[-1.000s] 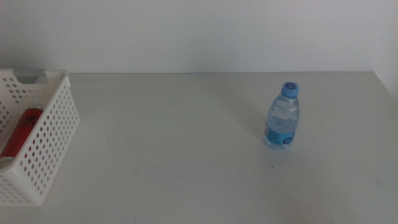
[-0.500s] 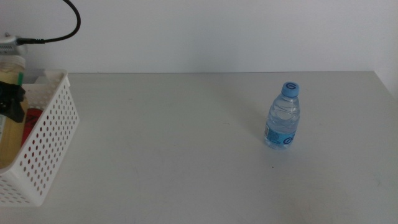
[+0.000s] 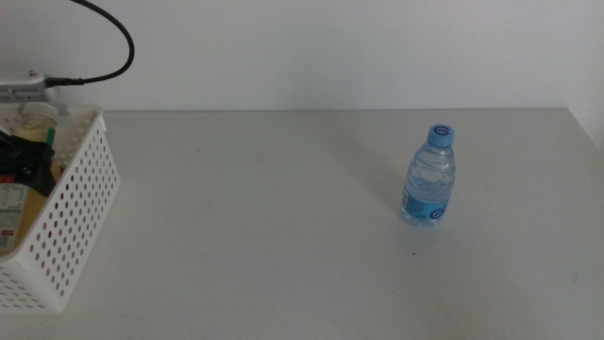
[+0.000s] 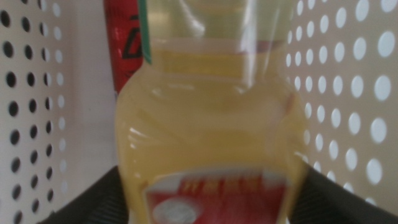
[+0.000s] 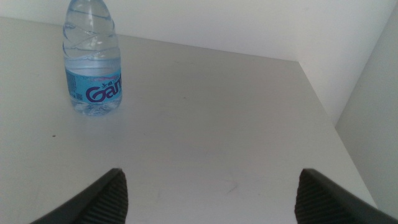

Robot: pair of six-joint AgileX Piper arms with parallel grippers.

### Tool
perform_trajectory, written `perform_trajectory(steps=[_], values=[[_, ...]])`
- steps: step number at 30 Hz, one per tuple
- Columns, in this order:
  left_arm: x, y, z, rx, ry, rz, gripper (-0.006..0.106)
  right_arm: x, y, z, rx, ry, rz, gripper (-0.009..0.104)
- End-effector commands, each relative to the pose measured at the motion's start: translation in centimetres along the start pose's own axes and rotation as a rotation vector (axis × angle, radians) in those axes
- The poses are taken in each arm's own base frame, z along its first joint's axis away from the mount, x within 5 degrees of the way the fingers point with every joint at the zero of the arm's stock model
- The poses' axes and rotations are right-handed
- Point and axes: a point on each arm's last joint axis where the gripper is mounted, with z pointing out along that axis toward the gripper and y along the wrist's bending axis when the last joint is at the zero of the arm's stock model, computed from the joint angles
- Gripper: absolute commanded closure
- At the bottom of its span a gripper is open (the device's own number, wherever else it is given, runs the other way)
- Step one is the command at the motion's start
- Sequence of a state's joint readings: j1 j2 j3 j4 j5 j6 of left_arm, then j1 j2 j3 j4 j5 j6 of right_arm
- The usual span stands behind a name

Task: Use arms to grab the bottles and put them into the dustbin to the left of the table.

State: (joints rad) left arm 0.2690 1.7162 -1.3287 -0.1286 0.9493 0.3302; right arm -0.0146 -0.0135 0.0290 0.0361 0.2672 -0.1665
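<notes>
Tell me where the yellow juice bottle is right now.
The yellow juice bottle is inside the white dustbin at the table's left edge, held in the left claw, with the red can just behind it.

The light grey table [image 3: 283, 217] carries a white dustbin [image 3: 75, 222] at left; a water bottle [image 3: 430, 177] stands right.

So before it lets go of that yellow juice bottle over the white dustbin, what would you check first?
1. Juice bottle held between the left gripper jaws: ok.
2. Bottle inside the bin walls: ok, perforated walls show on both sides.
3. Red can already in the bin: ok.
4. Room beneath the bottle: cannot tell.
5. Water bottle upright on the table, waiting: ok.
6. Right gripper open and away from the bin: ok.
</notes>
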Motion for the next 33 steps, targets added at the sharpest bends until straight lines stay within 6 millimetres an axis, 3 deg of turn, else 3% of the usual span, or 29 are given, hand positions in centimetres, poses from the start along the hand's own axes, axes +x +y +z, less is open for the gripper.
perform_trajectory(steps=[1,2,12,16,21,23,27,33], values=[[-1.3,-0.1,-3.4,-0.03,-0.164,0.001,0.011,-1.1,-0.2,-0.3,0.025,-0.101,-0.018,0.02],[-1.3,-0.1,-3.5,-0.029,-0.165,0.0,0.007,-1.1,-0.2,-0.3,0.025,-0.101,-0.018,0.02],[-2.1,-0.7,-5.4,0.024,-0.195,-0.022,0.007,-1.1,-0.2,-0.3,0.025,-0.101,-0.018,0.02],[-1.8,-1.1,-7.8,0.025,-0.231,-0.012,0.007,-1.1,-0.2,-0.3,0.025,-0.101,-0.018,0.02],[-0.8,-4.0,-12.5,-0.007,-0.44,0.062,0.007,-1.1,-0.2,-0.3,0.025,-0.101,-0.018,0.02],[0.4,-5.7,-14.0,-0.011,-0.555,0.098,0.007,-1.1,-0.2,-0.3,0.025,-0.101,-0.018,0.02],[3.9,-8.8,-15.2,0.019,-0.693,0.152,0.007,-1.1,-0.2,-0.3,0.025,-0.101,-0.018,0.02],[12.2,-11.6,-15.9,0.157,-0.753,0.072,0.007,-1.1,-0.2,-0.3,0.025,-0.101,-0.018,0.02]])
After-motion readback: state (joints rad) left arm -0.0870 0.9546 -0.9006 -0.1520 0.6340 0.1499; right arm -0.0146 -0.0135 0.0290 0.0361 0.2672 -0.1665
